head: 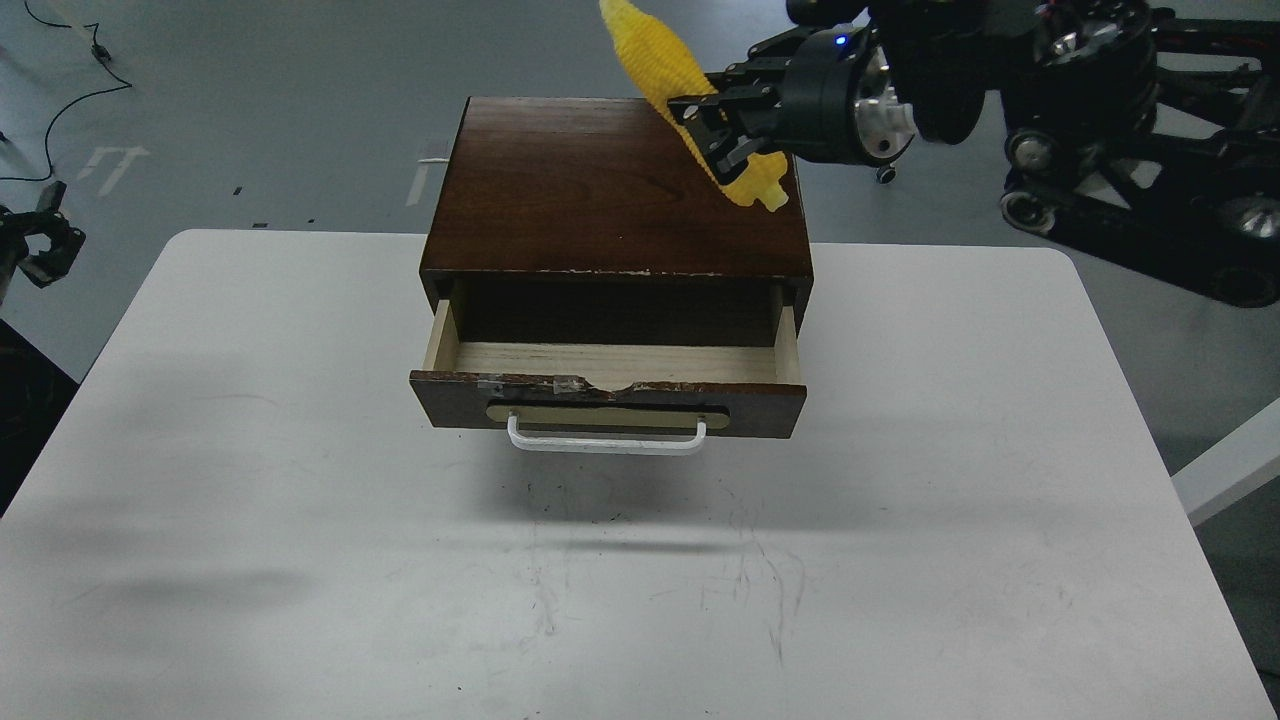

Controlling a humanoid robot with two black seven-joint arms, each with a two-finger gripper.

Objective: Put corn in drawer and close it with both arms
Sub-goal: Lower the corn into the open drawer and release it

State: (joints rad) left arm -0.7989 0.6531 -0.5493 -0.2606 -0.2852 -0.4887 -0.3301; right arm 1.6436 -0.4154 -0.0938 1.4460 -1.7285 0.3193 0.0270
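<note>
- My right jaws (722, 128) are clamped across the corn (668, 72), gripping it a little below its middle.
- The corn hangs in the air, tilted: its narrow tip points up and to the left, running out of the top of the view, and its blunt pale end (768, 193) points down and to the right.
- The held corn sits above the back right part of the cabinet top (600, 190); I cannot tell if it touches the wood.
- The right arm (900, 90) comes in from the upper right, with a silver wrist ring and a small blue light showing on the wrist housing.
- Below and in front of the corn, the drawer (608, 393) is pulled partly out of the dark brown cabinet, showing a pale wood inside with nothing in it.
- The drawer front has a chipped, taped top edge and a white handle (605, 440) on a beige plate.
- The cabinet stands on the white desk (300, 500), towards its far edge.
- My left jaws (45, 240) are at the far left edge, well apart from the cabinet and off the desk; I cannot tell whether they are open or closed.
</note>
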